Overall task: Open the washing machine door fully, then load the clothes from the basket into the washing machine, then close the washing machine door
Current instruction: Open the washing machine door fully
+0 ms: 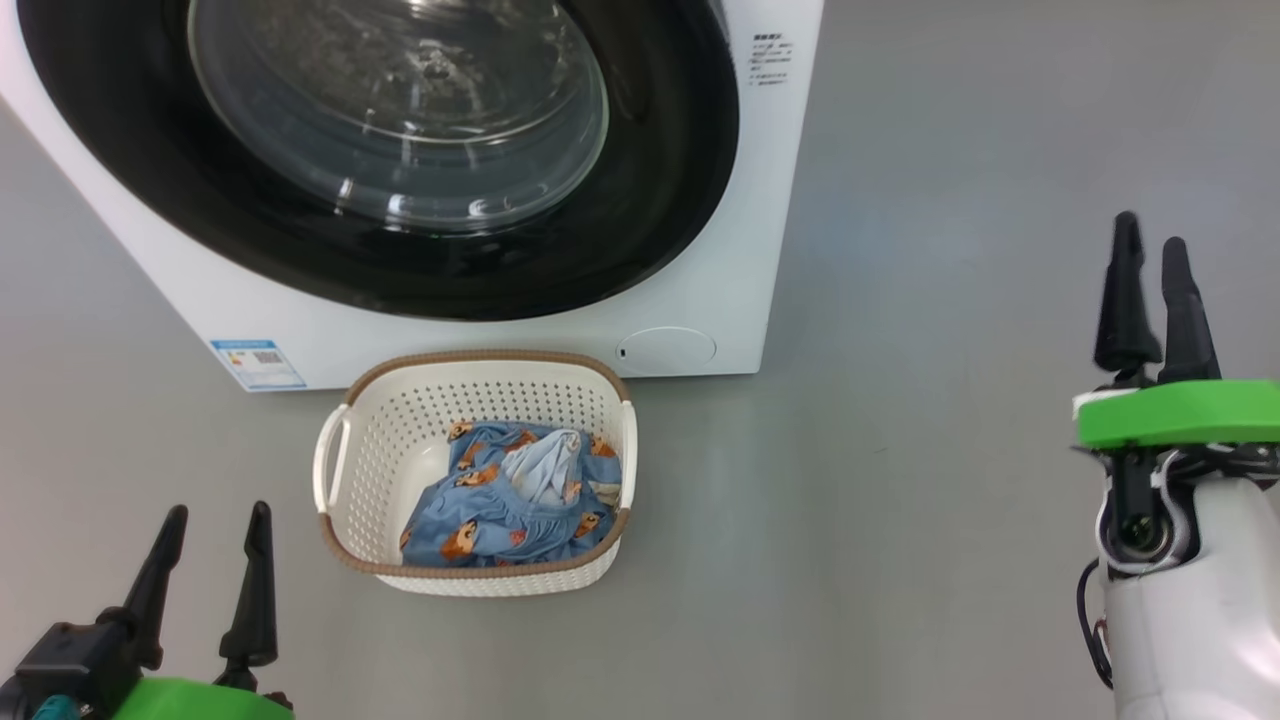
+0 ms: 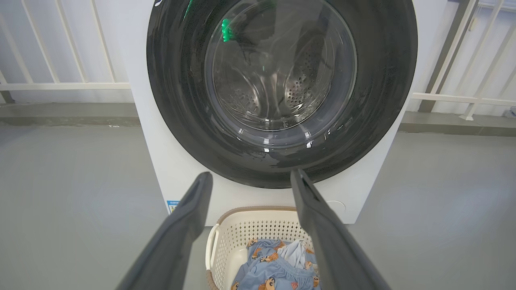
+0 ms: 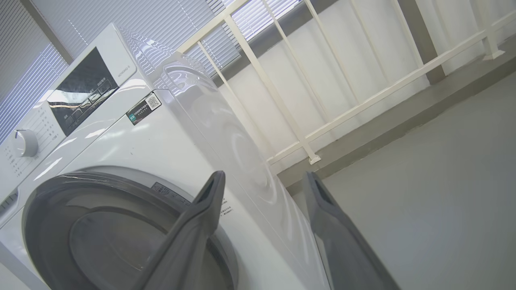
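Risk: the glossy washing machine door (image 1: 400,130), shut, may be slipped off; the basket (image 1: 480,362), set on the floor (image 1: 900,500) just below, may be clipped by its swing. Door glass faces the robot; basket long axis runs left-right, clothes (image 1: 510,500) inside. L pincer (image 1: 220,510) & R pincer (image 1: 1150,232) are held wide, empty.

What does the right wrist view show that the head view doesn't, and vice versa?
Right wrist view's extras: the control panel, dial and white railing. Head view's extras: the basket holding the clothes, the blue label and the left end effector, open. Shared: the washing machine, its door shut, and the open right end effector.
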You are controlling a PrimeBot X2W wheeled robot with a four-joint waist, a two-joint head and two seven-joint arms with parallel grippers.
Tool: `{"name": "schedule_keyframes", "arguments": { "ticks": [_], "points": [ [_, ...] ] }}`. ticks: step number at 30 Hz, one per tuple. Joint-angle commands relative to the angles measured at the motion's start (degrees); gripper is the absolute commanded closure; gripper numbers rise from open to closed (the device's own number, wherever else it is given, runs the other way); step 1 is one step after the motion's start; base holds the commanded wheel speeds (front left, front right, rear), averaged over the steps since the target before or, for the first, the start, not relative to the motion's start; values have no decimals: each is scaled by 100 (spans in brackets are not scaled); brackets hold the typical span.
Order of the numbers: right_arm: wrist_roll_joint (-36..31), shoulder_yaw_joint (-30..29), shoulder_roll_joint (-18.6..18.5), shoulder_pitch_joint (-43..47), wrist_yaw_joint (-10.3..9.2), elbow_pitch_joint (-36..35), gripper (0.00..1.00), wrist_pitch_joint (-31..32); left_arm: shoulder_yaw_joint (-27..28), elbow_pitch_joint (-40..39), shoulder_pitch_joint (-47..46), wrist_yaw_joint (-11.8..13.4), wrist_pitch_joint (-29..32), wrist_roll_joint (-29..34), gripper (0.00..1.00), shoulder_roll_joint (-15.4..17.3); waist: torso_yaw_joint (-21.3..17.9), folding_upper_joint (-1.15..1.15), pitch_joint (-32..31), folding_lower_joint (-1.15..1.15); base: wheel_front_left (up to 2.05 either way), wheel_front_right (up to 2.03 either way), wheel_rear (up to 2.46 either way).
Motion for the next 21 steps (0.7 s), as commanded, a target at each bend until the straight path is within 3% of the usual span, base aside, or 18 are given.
{"name": "schedule_keyframes", "arguments": {
  "ticks": [1, 13, 21],
  "points": [
    [384, 14, 36, -279, 9, -12, 98, 53, 187, -153, -238, -17, -52, -42, 0, 197, 71, 0, 74, 0, 0, 0, 0],
    [1891, -468, 36, -1067, 9, 792, 100, 695, 54, -208, -326, -17, -52, -120, 0, 250, 263, 0, 254, 0, 0, 0, 0],
    [2245, -716, 36, -1796, 9, 1268, 100, 1659, -4, -242, -411, -17, -52, -210, 0, 267, 356, 0, 489, 0, 0, 0, 0]
  ]
}}
